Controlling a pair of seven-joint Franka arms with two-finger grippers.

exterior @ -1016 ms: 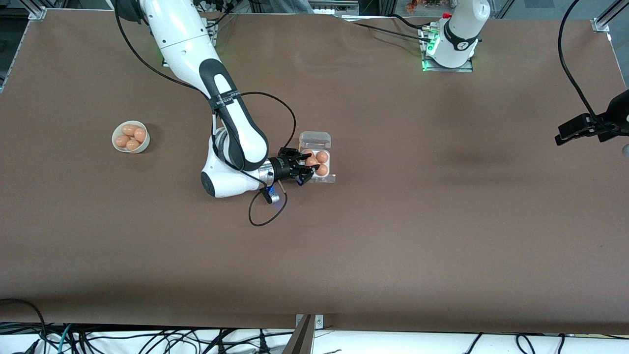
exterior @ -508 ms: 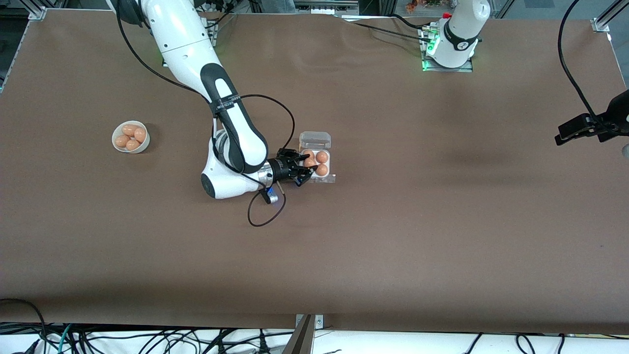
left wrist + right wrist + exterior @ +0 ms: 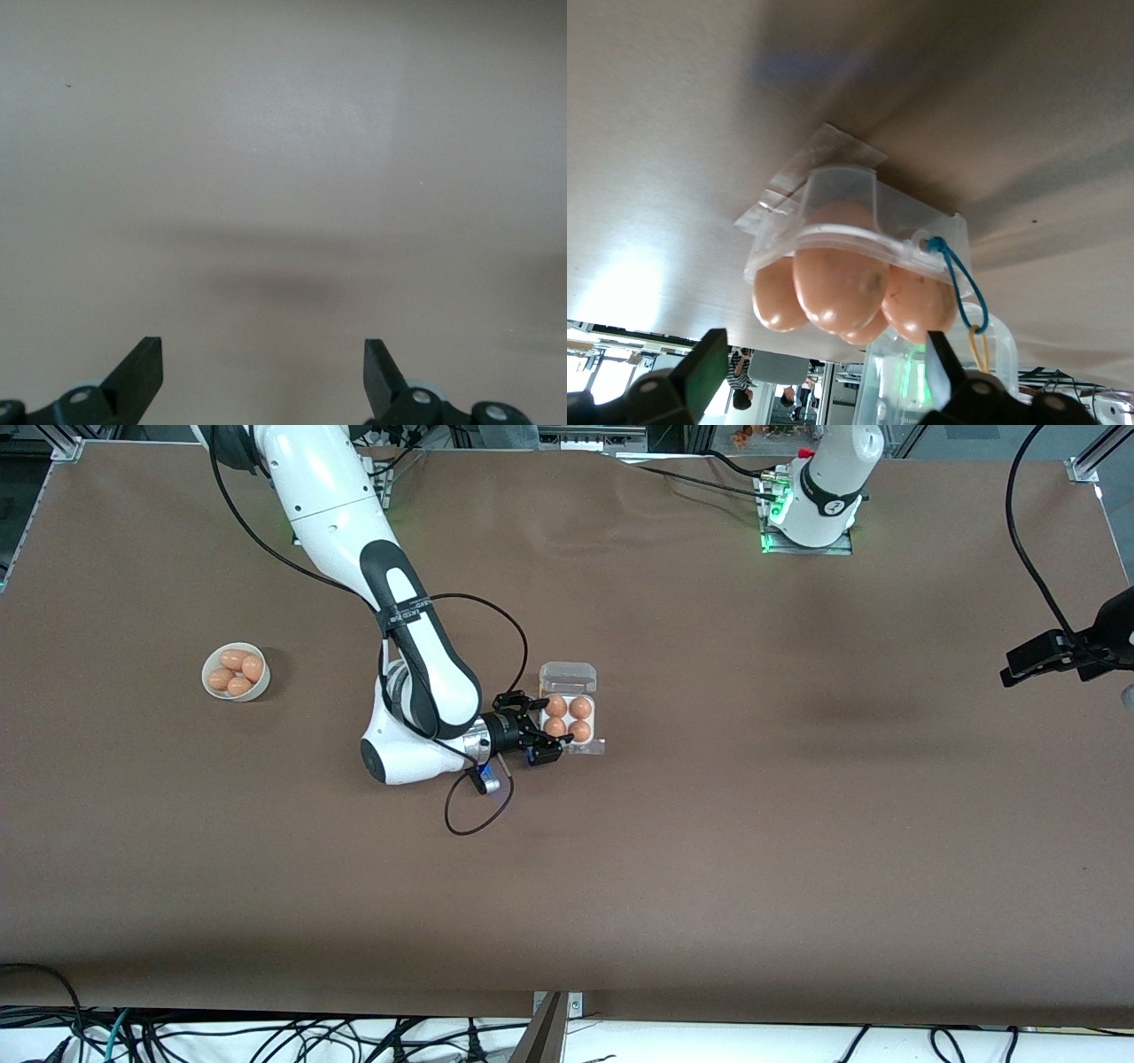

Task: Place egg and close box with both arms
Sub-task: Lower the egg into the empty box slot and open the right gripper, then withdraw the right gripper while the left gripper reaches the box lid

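The box [image 3: 592, 723] is a clear four-cell carton in the middle of the table, its hinged lid [image 3: 568, 677] standing open. All its cells hold orange-brown eggs. The egg [image 3: 555, 727] nearest my right gripper lies free in its cell. My right gripper [image 3: 539, 728] is open and empty, low beside the box at the right arm's end. In the right wrist view the box [image 3: 842, 208] and its eggs [image 3: 837, 283] lie just ahead of my right gripper [image 3: 824, 372]. My left gripper [image 3: 1019, 666] waits open over the left arm's end of the table, with bare table under it [image 3: 263, 367].
A round white bowl [image 3: 262, 683] with four more eggs stands toward the right arm's end. A blue string loop [image 3: 957, 274] hangs from the box's rim by the lid. A black cable loop [image 3: 469, 819] hangs under the right wrist.
My right gripper has drawn back a little from the box toward the right arm's end, leaving the egg in its cell. The left arm has not moved.
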